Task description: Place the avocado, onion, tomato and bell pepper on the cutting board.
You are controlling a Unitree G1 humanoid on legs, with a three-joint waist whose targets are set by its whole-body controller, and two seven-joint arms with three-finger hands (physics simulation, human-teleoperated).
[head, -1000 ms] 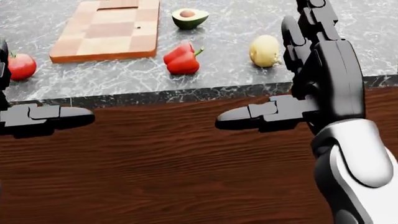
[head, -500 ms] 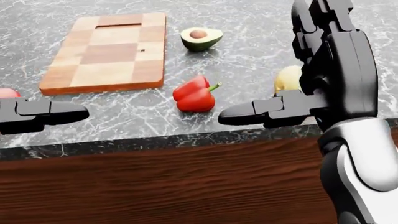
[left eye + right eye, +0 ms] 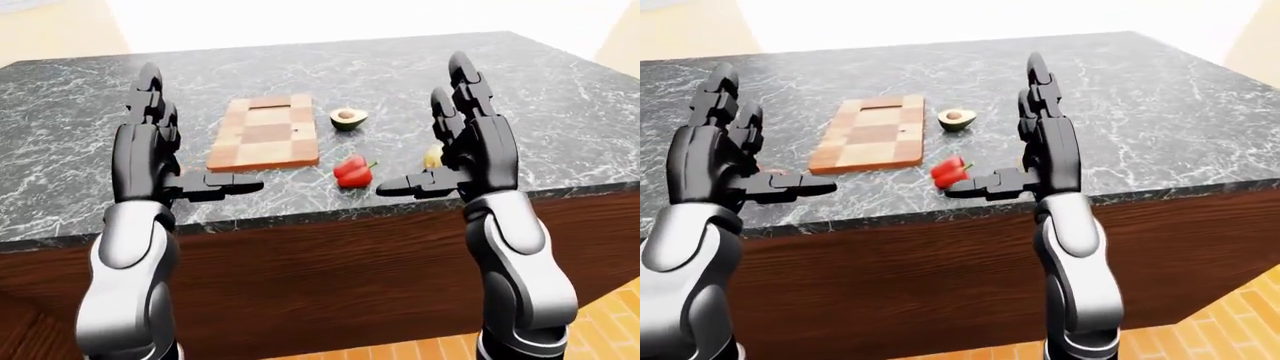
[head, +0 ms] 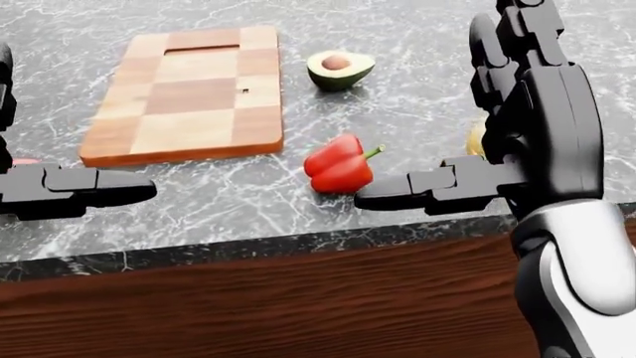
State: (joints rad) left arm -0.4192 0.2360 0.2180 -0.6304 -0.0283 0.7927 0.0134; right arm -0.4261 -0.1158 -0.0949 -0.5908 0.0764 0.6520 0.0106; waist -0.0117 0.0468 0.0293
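You held both hands raised over the counter edge with fingers spread and empty, the left hand covering the tomato, the right hand beside the onion, while pepper and avocado lay off the bare board.

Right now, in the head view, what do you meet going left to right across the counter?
Left hand → cutting board → red bell pepper → right hand. The avocado overlaps the pepper's span and the onion is mostly hidden, so both are left out.
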